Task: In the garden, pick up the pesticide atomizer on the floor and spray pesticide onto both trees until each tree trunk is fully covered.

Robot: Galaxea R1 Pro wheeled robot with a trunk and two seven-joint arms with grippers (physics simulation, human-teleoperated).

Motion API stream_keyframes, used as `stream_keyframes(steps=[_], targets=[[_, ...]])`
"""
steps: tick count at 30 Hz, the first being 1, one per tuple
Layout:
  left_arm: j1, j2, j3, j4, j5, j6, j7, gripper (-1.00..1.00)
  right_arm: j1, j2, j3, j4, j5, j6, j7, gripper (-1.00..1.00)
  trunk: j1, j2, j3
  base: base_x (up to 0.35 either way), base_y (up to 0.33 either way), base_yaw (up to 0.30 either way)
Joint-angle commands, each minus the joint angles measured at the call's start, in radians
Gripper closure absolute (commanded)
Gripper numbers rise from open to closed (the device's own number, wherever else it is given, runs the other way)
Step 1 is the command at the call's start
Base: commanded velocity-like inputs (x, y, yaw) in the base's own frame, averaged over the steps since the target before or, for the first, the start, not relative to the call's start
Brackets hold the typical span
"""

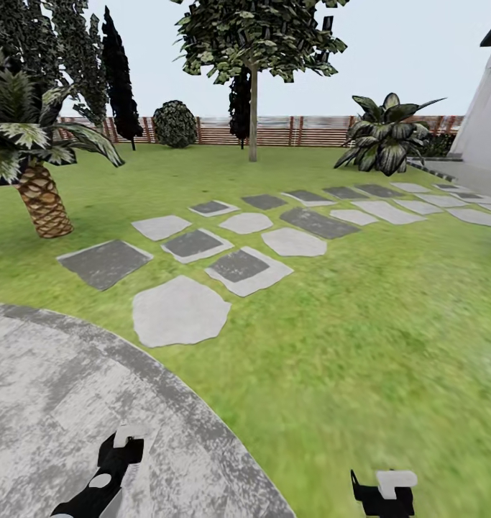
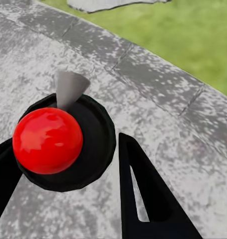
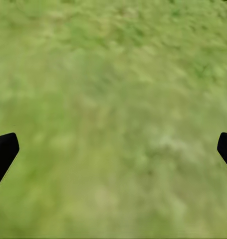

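The pesticide atomizer (image 2: 47, 140) has a round red top, a black body and a grey cone nozzle. It sits between the black fingers of my left gripper (image 2: 63, 144), which is shut on it above the grey paving. My left gripper (image 1: 121, 447) is low at the left in the head view. My right gripper (image 1: 380, 491) is low at the right, over grass. In its wrist view the right gripper (image 3: 113, 144) is open and holds nothing. One tree (image 1: 254, 36) with a pale trunk (image 1: 253, 115) stands far ahead on the garden lawn (image 1: 360, 309) near the fence.
A round grey paved patch (image 1: 58, 403) lies under my left arm. Stepping stones (image 1: 238, 267) run across the lawn toward the white house (image 1: 486, 122). A palm (image 1: 40, 194) stands at the left and a broad-leaf plant (image 1: 385, 140) at the right. A brown slat fence (image 1: 310, 131) closes the back.
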Motion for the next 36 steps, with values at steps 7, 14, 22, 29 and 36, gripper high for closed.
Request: stream_keyframes(steps=[7,14,22,29,36], targets=[[-0.001,-0.001,0.005,0.001,-0.011,-0.004,0.003,1.0,0.0,0.0,-0.001,0.001,0.006,-0.002,-0.004,-1.0,0.0,0.0,-0.001,0.339,0.0,0.0],[0.0,-0.003,0.005,0.003,-0.011,-0.004,0.003,1.0,0.0,0.002,0.002,0.02,0.003,-0.001,0.0,-1.0,0.0,0.0,-0.001,0.339,0.0,0.0],[0.081,0.003,0.005,0.002,-0.009,-0.01,0.0,1.0,0.0,0.037,0.004,0.076,0.004,-0.054,0.001,-1.0,0.0,0.0,-0.001,0.339,0.0,0.0],[0.134,0.0,0.005,0.003,-0.009,-0.046,0.0,1.0,0.0,0.038,0.002,0.096,0.003,-0.064,0.001,-1.0,0.0,0.0,-0.001,0.339,0.0,0.0],[0.143,0.0,0.005,0.004,-0.009,-0.06,0.0,1.0,0.0,0.038,0.001,0.099,0.007,-0.137,-0.001,-1.0,0.0,0.0,-0.001,0.339,0.0,0.0]])
